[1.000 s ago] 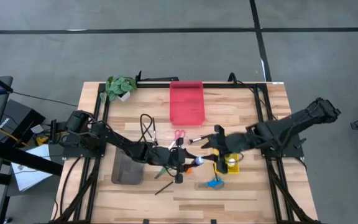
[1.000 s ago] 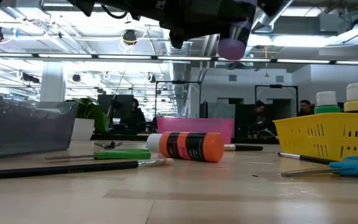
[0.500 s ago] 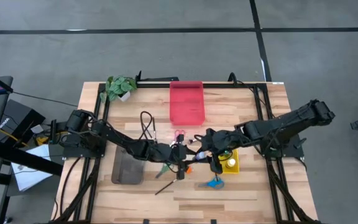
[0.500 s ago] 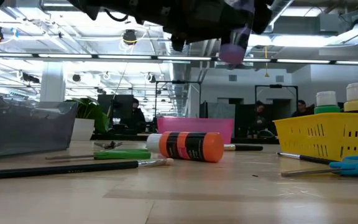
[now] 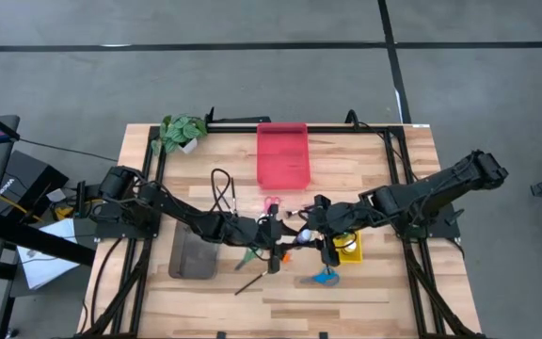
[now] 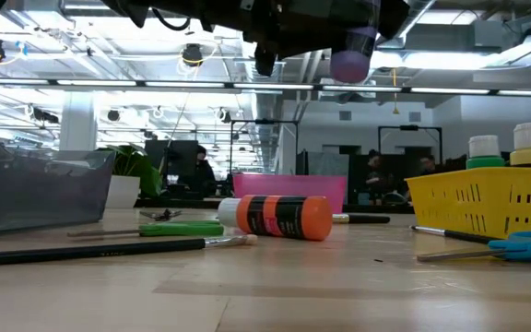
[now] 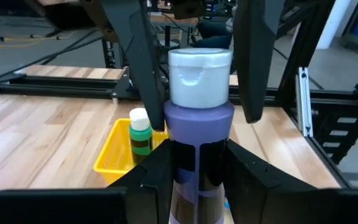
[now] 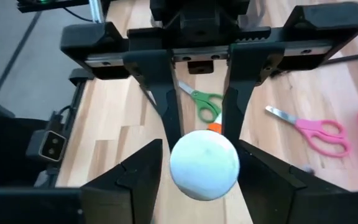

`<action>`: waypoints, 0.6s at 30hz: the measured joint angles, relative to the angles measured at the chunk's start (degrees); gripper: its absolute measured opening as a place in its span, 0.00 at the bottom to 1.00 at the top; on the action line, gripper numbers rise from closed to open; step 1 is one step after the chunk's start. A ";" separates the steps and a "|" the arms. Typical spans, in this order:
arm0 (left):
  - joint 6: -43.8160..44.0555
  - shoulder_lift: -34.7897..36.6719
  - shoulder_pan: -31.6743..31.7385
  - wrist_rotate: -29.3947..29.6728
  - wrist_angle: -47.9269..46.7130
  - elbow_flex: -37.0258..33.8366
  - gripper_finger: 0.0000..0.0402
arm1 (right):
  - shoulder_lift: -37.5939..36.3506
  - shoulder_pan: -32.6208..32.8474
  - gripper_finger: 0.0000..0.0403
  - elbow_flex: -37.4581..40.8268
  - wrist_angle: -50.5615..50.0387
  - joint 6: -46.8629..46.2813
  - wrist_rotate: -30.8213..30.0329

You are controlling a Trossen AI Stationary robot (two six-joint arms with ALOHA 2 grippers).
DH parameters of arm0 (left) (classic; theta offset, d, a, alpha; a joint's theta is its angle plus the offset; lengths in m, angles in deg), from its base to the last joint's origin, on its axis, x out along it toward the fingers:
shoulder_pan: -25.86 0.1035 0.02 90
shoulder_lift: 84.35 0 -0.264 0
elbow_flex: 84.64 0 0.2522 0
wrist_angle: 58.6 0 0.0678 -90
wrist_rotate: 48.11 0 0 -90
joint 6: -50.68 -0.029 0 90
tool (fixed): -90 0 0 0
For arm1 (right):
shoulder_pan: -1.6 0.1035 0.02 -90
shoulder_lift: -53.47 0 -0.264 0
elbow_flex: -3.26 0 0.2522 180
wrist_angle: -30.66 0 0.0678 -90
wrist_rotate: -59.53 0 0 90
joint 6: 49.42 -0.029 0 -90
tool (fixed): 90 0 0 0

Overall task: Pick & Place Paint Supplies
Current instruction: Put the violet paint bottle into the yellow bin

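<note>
A purple-blue paint bottle with a white cap hangs above the table's middle, my left gripper shut on it. My right gripper is open, facing the left one, its fingers on either side of the cap. An orange bottle lies on its side on the table under them. Green scissors, pink scissors, blue scissors and a dark brush lie flat on the wood. A green bottle stands in the yellow tray. My left gripper pinches the bottle's body between its two fingers, below the purple shoulder. The fingers come about level from the table's left and lie across the bottle. The bottle sticks out above the fingers, cap toward the right gripper, lifted clear of the table.
A red tray stands at the far middle and a grey tray at the near left. A potted plant sits at the far left corner. Black cables lie left of the pink scissors.
My right gripper has moved toward the table's left and slightly down, up to the held bottle, so its open fingers now flank the cap. My left gripper has kept its place with the bottle.
</note>
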 joint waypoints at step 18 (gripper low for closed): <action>4.72 0.00 -0.02 -0.81 0.00 -0.02 0.26 | 0.00 0.25 0.39 0.04 0.22 2.35 -1.35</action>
